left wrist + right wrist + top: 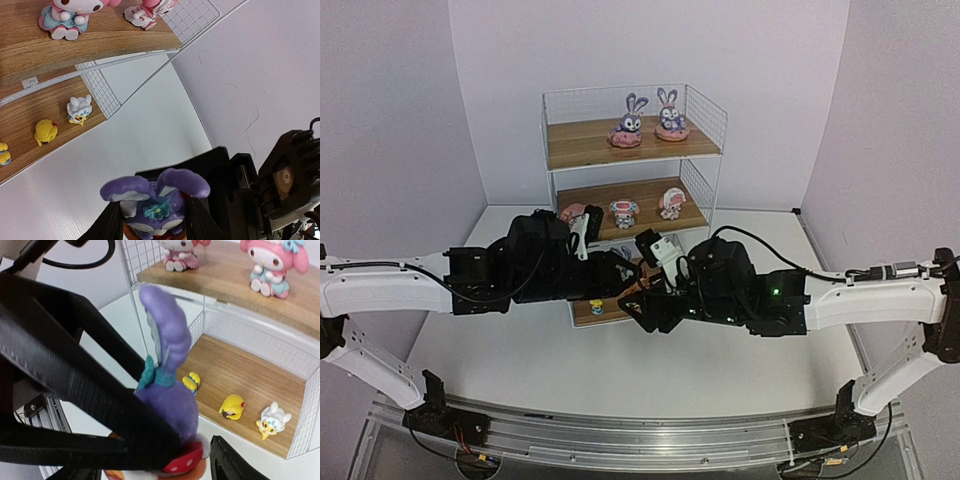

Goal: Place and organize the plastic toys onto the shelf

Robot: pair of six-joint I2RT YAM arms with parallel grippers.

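In front of the shelf [580, 140] | left tool [155, 225] pinches last purple bunny [156, 207], right tool [645, 300] spread beside it | yellowish trio [45, 132] on bottom board [30, 106], pink-and-white trio [623, 210] middle, two bunnies [630, 125] top | I reckon eight placed, one left.

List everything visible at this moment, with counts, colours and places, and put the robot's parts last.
shelf: one, white wire mesh with three brown boards, far side of the table.
purple bunnies: two, purple on pink bases, top board.
held bunny: one, purple, in front of the shelf between the grippers.
pink-and-white toys: three, middle board, the leftmost partly hidden.
small yellowish toys: three, one with a white hood, bottom board.
table: one, white.
left arm, right arm: white with black wrists.
left gripper: black, shut on the held bunny.
right gripper: black, open around it.
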